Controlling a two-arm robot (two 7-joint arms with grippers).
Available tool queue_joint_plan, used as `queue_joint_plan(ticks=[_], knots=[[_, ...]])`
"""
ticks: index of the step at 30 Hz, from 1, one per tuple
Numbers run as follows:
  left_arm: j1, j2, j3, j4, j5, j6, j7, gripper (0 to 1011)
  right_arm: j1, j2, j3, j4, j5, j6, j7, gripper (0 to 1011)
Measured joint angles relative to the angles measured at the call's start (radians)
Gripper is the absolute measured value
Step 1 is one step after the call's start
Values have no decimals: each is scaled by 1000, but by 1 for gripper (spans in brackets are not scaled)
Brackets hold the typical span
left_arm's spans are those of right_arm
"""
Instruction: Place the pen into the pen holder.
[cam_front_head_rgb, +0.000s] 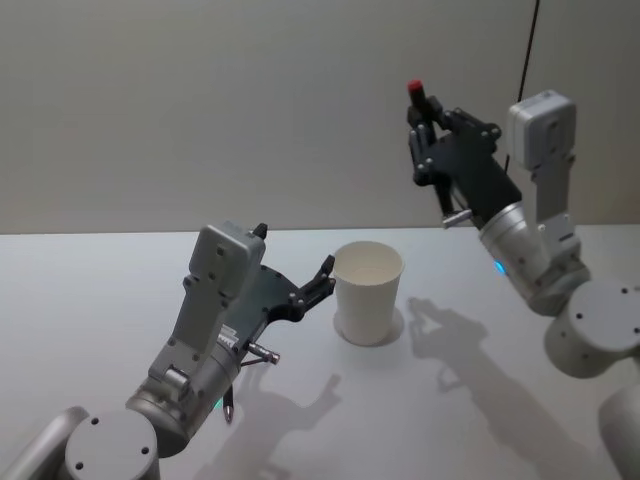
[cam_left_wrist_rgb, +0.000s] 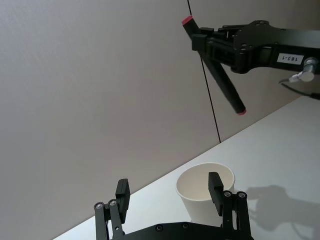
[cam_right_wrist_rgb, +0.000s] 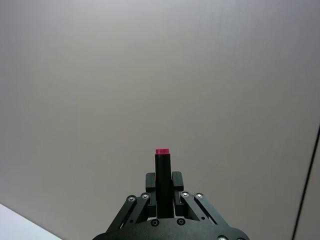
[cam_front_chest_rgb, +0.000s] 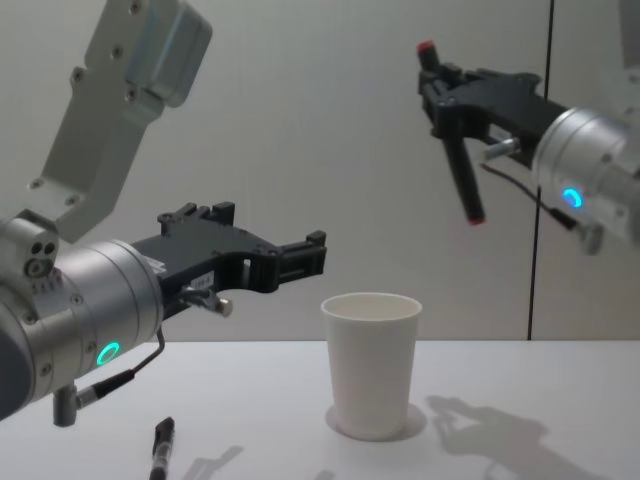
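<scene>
Left claw idles open at the pen holder's 9 o'clock.
My right claw grips the pen high at 1 o'clock; centre its tip over the mouth, lower, release.

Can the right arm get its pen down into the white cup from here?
Probably yes. The right end effector grips the pen high to the right of the pen holder, whose mouth is open upward. The open left end effector sits beside its rim, not over it.
</scene>
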Motion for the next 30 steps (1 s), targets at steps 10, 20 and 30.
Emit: queue_joint_plan(ticks=[10,20,30], knots=[[0,0,0,0,0,0,0,1004,48,-41,-22,130,61,-126,21,175],[0,0,0,0,0,0,0,1004,81,-68,-33,234,123,-189,46,175],[0,0,0,0,0,0,0,1004,99,-85,-39,307,175,-211,70,175]])
